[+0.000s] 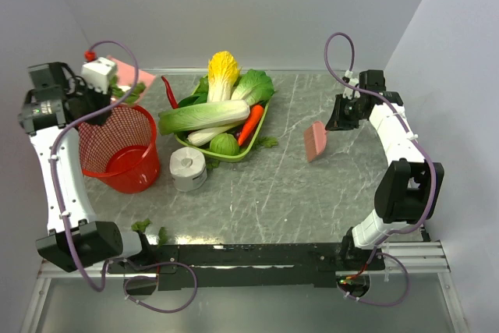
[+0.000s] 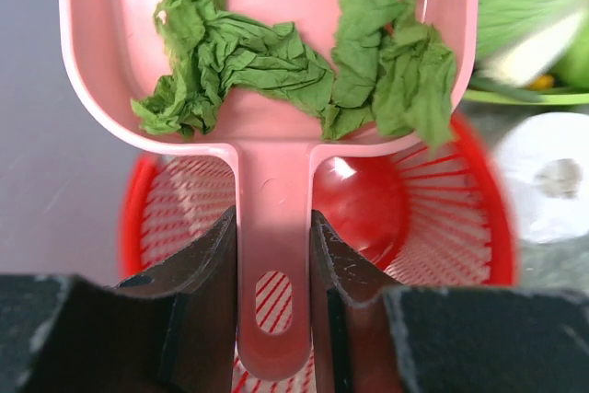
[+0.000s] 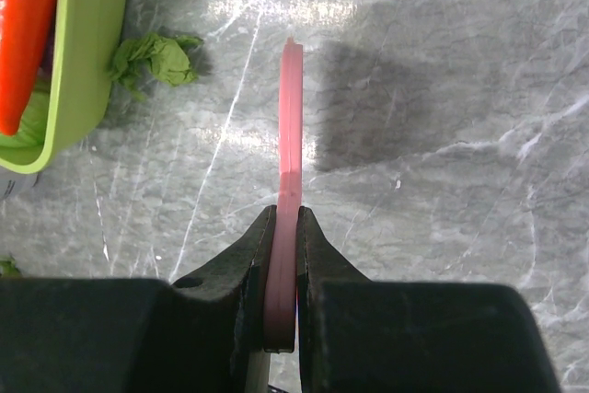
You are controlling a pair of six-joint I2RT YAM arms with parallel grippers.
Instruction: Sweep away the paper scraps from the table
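- Nearest the left wrist camera, we saw the left end effector (image 2: 273, 241) clamped on the handle of the pink dustpan (image 2: 267, 135), one finger pressed against each side of that handle.
- We found crumpled green paper scraps (image 2: 258, 66) lying in the pan as two clumps side by side, held directly above the red basket (image 2: 433, 227), whose mesh wall and rim showed beneath the handle.
- We noted that the basket stood upright on the tabletop (image 1: 312, 193), with a white paper roll (image 1: 188, 168) just beside it on its right.
- Farther right of the basket, past the roll, we saw the green tray (image 1: 234, 154) piled with vegetables, among them a yellow-topped cabbage (image 1: 223, 68) and a carrot (image 3: 23, 34).
- We saw the right end effector (image 3: 285, 227) closed on the pink brush (image 3: 292, 117), which showed edge-on in its wrist view, both fingers flat against the handle.
- Well to the right of the basket, beyond the tray, that brush hung over grey marble, and its shadow fell on the stone beside it.
- We spotted one loose scrap (image 3: 156, 57) lying on the marble just beside the tray's edge, on the side away from the basket.
- We also made out small green scraps (image 1: 140, 225) on the near side of the basket, close to the left arm's base.
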